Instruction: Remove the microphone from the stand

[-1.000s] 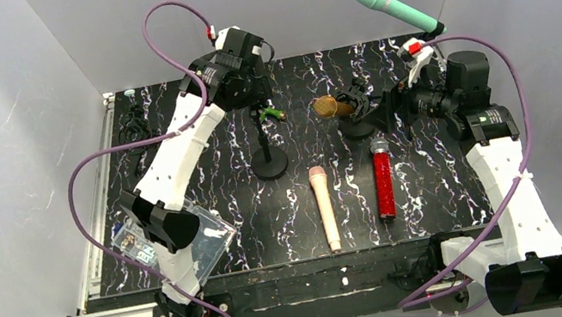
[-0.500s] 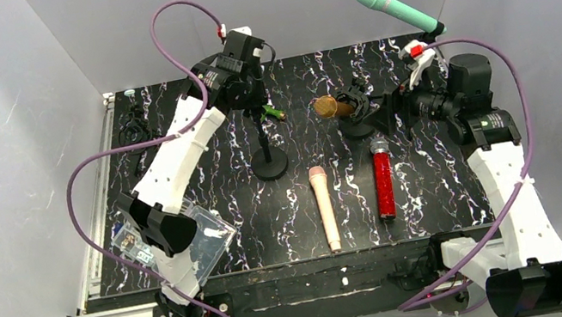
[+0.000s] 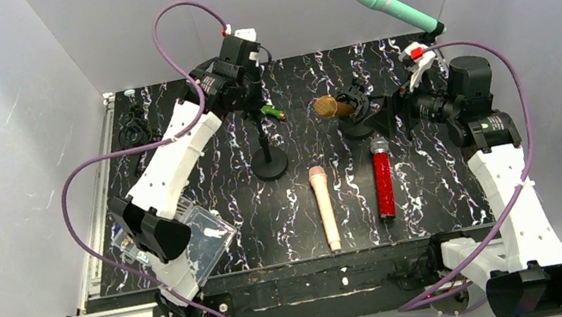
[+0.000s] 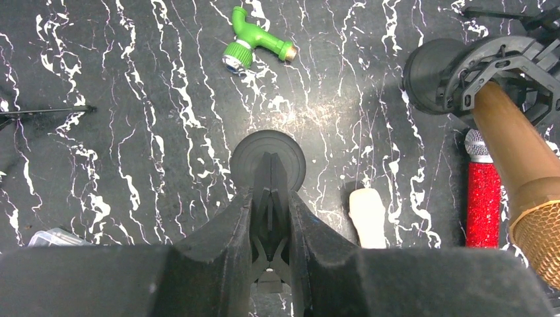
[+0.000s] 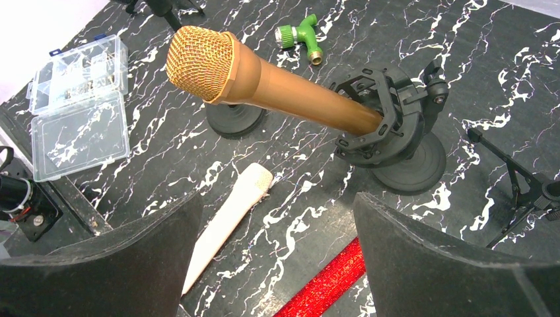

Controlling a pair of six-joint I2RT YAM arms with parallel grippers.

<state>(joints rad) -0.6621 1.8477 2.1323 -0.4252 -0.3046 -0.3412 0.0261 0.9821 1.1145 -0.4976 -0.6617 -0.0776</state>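
Right arm's the one to watch here. The right tool [image 5: 276, 201] is spread wide, nothing between its 2 fingers, and it sits just right of the stand [image 5: 389, 129] at the far middle of the desk [image 3: 439, 183]. The gold microphone [image 5: 290, 82] is seated in that stand, up off the desk. Its long axis runs left from there: tail held in the stand on the right, mesh head poking out to the left and tipped slightly up. So from the right tool the stand comes first, and the body stretches away beyond it, a little left of the gap's centre line. I'd judge the barrel between head and stand is the place to close on, fingers across it, then draw it out leftward. Over on the left, the left tool [image 4: 269, 195] is pinched narrow on the top of the empty stand [image 4: 245, 158], further from the gold microphone.
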